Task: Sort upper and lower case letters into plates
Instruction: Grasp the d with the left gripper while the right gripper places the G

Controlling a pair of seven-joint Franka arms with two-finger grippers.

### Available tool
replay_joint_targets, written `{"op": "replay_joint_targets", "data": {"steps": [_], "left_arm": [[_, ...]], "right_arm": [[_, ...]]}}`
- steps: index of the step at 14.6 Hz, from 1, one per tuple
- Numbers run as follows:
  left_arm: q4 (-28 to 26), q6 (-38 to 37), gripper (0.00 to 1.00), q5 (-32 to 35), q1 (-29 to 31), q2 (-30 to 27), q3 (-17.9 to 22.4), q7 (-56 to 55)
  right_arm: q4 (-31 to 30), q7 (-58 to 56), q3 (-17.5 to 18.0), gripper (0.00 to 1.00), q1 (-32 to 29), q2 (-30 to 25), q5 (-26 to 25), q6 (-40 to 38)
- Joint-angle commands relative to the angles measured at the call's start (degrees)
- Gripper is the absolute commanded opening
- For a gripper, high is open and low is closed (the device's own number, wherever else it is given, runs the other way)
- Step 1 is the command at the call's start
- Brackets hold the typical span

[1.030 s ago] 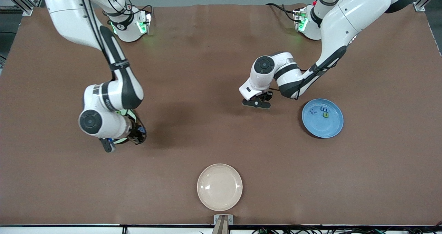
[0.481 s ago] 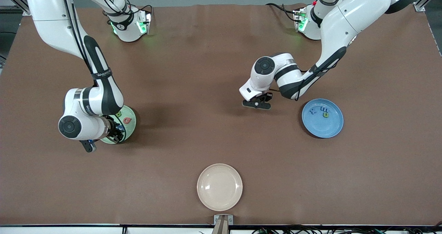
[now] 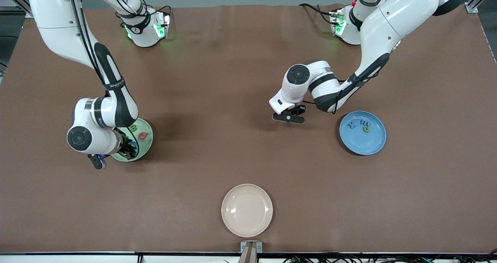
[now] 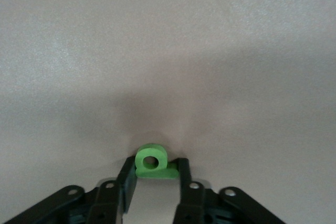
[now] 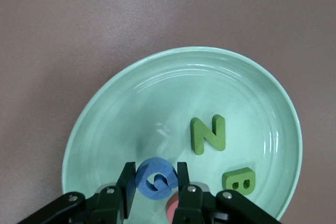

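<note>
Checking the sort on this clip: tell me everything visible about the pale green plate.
The pale green plate is round and shallow, glossy like glazed ceramic or plastic, with faint rings inside its raised rim. It sits flat on the brown table toward the right arm's end. A green N and green B lie flat in it, with a pink letter beside them. The right gripper is over it, shut on a blue Q.
</note>
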Motion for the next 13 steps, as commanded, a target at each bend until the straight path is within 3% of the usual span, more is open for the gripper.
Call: {"op": "replay_joint_targets", "data": {"steps": [1,2,3,4,8,13], "left_arm": [[0.8,0.2,0.13,1.1,-0.8,0.6,0.8,-0.6],[1.1,0.1,0.13,1.0,-0.7,0.4,0.8,-1.1],[1.4,-0.6,0.12,0.7,-0.7,0.0,0.7,-1.5],[1.5,-1.2,0.12,0.5,-0.1,-0.4,0.6,-1.4],[2.9,-3.7,0.10,-0.3,3.1,-4.0,-1.1,-1.0],[2.9,-11.3,0.10,-0.3,23.1,-3.8,-14.7,8.5]], "right_arm": [[-1.3,-0.4,0.9,0.08,-0.8,-1.0,-1.0,1.2],[-1.3,-0.4,0.9,0.34,-0.9,-1.1,-1.0,1.1],[-1.4,-0.4,0.8,0.81,-0.8,-1.1,-1.1,1.1],[-1.7,-0.5,0.9,1.00,-0.8,-1.6,-1.1,0.6],[-1.3,-4.1,1.0,1.00,-0.8,-5.8,-1.3,-6.9],[-1.0,-20.4,1.1,1.00,-1.3,-13.3,-0.4,-16.1]]}}
